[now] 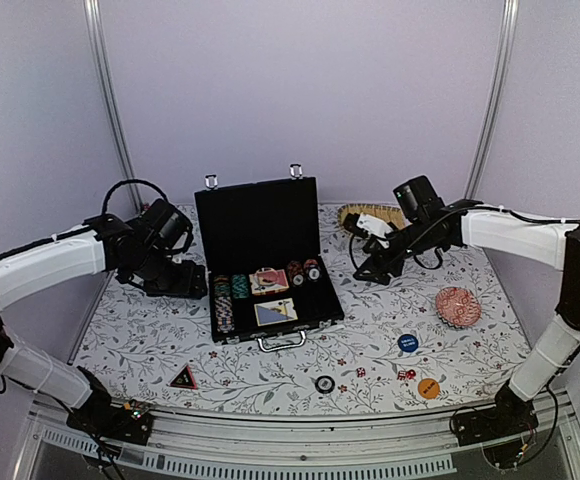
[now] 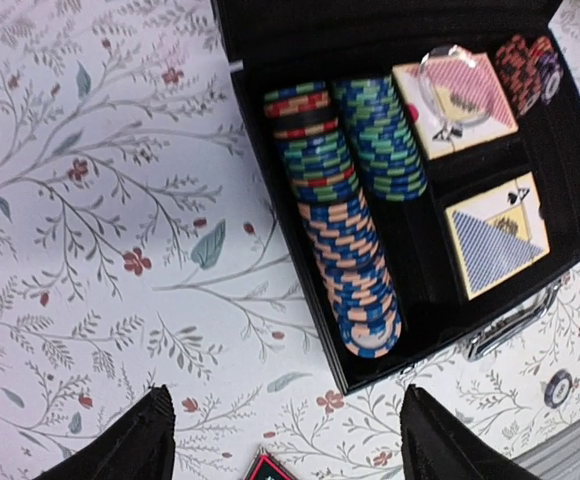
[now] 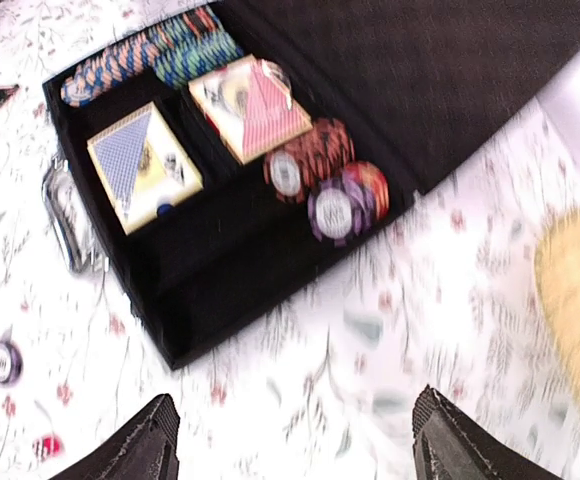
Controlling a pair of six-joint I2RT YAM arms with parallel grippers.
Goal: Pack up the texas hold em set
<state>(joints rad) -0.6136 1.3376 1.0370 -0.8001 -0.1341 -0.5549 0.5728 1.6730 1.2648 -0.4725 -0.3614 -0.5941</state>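
Observation:
The black briefcase (image 1: pixel 260 222) stands open mid-table with its lid upright. Chip rows (image 1: pixel 223 300) and two card decks (image 1: pixel 269 281) lie inside. A blue disc (image 1: pixel 408 343), an orange disc (image 1: pixel 428 388), a black disc (image 1: pixel 324 384) and small red dice (image 1: pixel 406 375) lie loose on the cloth in front. My left gripper (image 2: pixel 285 400) is open and empty, over the cloth by the case's front left corner (image 2: pixel 370 375). My right gripper (image 3: pixel 295 400) is open and empty, over the cloth to the right of the case (image 3: pixel 230 260).
A red patterned dish (image 1: pixel 458 306) sits at the right. A straw mat (image 1: pixel 370 217) lies behind the right gripper. A black-and-red triangle piece (image 1: pixel 182 378) lies at the front left. The case handle (image 1: pixel 282 341) points toward the near edge.

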